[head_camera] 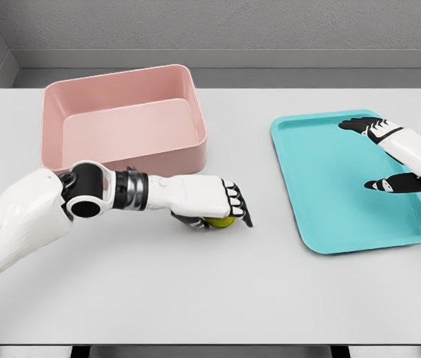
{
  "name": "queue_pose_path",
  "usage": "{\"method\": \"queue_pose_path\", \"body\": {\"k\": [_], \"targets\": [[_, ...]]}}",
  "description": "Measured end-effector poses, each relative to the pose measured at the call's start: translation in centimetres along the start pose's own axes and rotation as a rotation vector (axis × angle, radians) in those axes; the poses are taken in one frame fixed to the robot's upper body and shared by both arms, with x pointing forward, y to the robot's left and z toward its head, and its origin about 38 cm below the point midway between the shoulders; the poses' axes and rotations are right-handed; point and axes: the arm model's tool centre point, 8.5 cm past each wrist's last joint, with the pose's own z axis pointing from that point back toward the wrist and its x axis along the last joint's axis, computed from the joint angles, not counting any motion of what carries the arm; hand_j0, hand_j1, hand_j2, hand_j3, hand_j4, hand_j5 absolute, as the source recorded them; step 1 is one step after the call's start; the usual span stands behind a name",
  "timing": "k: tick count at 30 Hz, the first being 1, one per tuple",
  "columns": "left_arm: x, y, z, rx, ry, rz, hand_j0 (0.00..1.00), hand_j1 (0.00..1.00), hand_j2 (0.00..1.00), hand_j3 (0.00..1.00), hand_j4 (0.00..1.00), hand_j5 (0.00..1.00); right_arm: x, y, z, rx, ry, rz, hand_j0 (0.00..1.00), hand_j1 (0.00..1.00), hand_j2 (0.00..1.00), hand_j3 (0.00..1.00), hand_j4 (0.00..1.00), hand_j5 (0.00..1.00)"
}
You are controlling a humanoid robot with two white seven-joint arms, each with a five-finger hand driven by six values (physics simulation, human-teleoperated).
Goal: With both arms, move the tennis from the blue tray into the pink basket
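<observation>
A yellow-green tennis ball lies under my left hand on the white table, just in front of the pink basket. The left hand's fingers curl over and around the ball, hiding most of it. The blue tray lies to the right with nothing on it. Over the tray's right side hovers my right hand, fingers spread and holding nothing.
The pink basket is a deep rectangular bin at the back left, with nothing visible inside. The table's front edge runs along the bottom. A grey wall stands behind the table.
</observation>
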Motion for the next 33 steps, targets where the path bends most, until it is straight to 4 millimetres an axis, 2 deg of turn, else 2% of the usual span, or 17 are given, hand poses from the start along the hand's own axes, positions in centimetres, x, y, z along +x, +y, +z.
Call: {"method": "queue_pose_path", "body": {"k": [7, 11, 14, 19, 24, 33], "targets": [[-0.8, -0.7, 0.4, -0.014, 0.024, 0.020, 0.79, 0.79, 0.79, 0.79, 0.79, 0.79, 0.0, 0.0, 0.0, 0.000, -0.001, 0.000, 1.00, 1.00, 1.00, 1.00, 1.00, 1.00], [-1.0, -0.8, 0.5, -0.016, 0.030, 0.023, 0.60, 0.60, 0.60, 0.60, 0.60, 0.60, 0.0, 0.0, 0.0, 0.000, -0.001, 0.001, 1.00, 1.00, 1.00, 1.00, 1.00, 1.00], [-1.0, -0.8, 0.5, -0.023, 0.030, 0.027, 0.52, 0.52, 0.52, 0.52, 0.52, 0.52, 0.1, -0.1, 0.0, -0.001, -0.003, 0.002, 1.00, 1.00, 1.00, 1.00, 1.00, 1.00], [-1.0, -0.8, 0.4, -0.031, 0.028, 0.025, 0.52, 0.52, 0.52, 0.52, 0.52, 0.52, 0.1, -0.1, 0.0, -0.002, -0.003, 0.002, 1.00, 1.00, 1.00, 1.00, 1.00, 1.00], [-0.6, 0.1, 0.6, -0.021, 0.015, 0.004, 0.53, 0.53, 0.53, 0.53, 0.53, 0.53, 0.1, -0.1, 0.0, -0.005, -0.003, 0.003, 1.00, 1.00, 1.00, 1.00, 1.00, 1.00], [-0.4, 4.0, 2.8, 0.018, 0.013, -0.081, 0.53, 0.53, 0.53, 0.53, 0.53, 0.53, 0.1, -0.2, 0.1, -0.009, 0.000, 0.003, 1.00, 1.00, 1.00, 1.00, 1.00, 1.00]]}}
